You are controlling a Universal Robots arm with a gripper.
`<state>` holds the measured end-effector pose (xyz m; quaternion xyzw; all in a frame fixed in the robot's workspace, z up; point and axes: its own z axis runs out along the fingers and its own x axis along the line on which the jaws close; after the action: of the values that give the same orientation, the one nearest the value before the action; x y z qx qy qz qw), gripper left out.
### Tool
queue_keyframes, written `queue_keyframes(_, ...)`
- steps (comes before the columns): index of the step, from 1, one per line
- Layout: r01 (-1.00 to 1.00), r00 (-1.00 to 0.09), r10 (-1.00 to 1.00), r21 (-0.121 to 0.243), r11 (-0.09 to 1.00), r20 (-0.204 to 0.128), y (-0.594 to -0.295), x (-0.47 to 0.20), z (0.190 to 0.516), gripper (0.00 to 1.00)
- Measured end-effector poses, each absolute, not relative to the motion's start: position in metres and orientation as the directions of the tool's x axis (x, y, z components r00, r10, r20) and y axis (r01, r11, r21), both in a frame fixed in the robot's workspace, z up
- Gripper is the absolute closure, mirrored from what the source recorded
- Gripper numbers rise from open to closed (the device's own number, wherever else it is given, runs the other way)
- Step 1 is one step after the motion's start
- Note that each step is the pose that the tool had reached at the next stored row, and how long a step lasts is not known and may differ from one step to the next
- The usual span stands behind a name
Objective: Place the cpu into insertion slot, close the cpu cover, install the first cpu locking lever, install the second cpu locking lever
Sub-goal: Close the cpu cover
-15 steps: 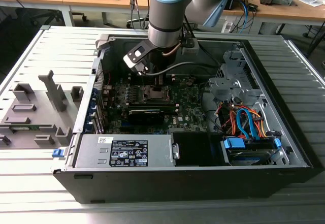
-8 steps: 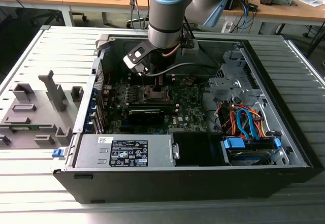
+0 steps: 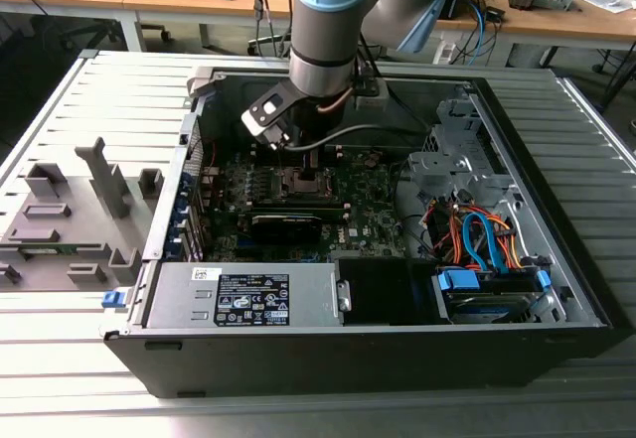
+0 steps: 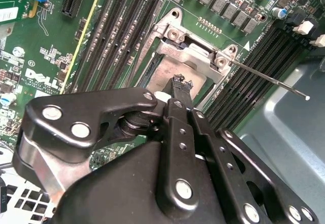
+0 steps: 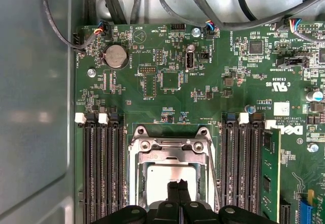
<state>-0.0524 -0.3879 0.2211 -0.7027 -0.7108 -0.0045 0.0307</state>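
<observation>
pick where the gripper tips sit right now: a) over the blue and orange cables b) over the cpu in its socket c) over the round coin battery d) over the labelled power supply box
b: in the first wrist view the gripper has its closed tips over the silvery cpu, which is framed by the cpu cover, with the memory slots on both sides.

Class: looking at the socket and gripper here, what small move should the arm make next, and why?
Probably shift the gripper toward the locking lever: the cpu cover already seems down over the cpu, while that thin lever juts free across the memory slots.
</observation>
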Motion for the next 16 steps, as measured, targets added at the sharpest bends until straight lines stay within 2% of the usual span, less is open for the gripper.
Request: queue_keyframes(16,0.999,-0.011,0.999,-0.037,0.012,0.05,-0.3878,-0.0545,0.2188,0.89)
